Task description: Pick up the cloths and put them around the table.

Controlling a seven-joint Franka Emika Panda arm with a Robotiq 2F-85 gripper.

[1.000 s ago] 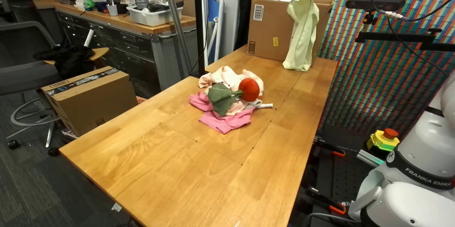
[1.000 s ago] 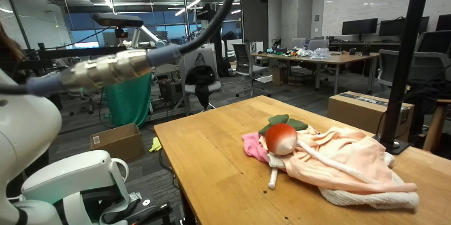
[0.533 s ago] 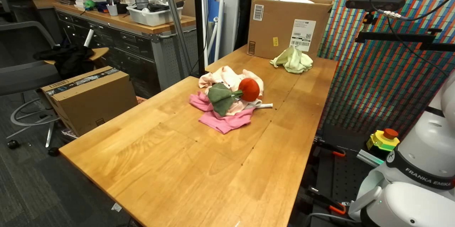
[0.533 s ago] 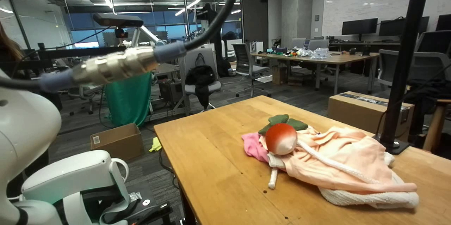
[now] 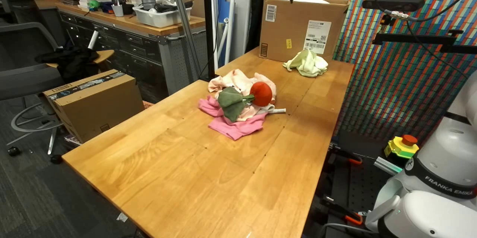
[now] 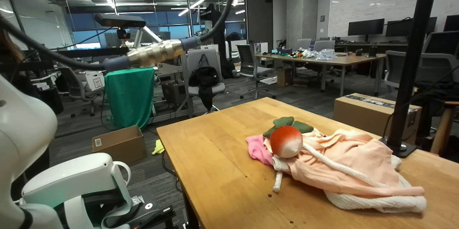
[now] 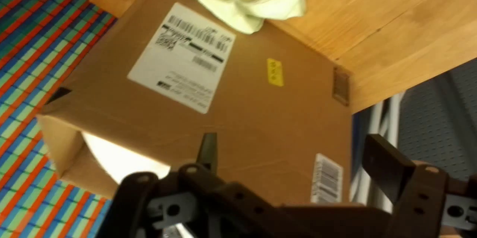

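The tall cardboard box (image 5: 283,31) stands across one end of the table (image 5: 193,185); a green cloth (image 5: 308,65) lies low just in front of it; farther from the box, a pink cloth (image 5: 238,129), peach cloth (image 6: 358,155) and red toy (image 5: 261,94) lie heaped near a black pole (image 6: 412,64); farthest from the box, bare wood leaves wide room to pass

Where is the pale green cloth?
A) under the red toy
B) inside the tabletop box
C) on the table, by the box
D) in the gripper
C: an exterior view shows the pale green cloth crumpled on the table by the box, and the wrist view shows the gripper open.
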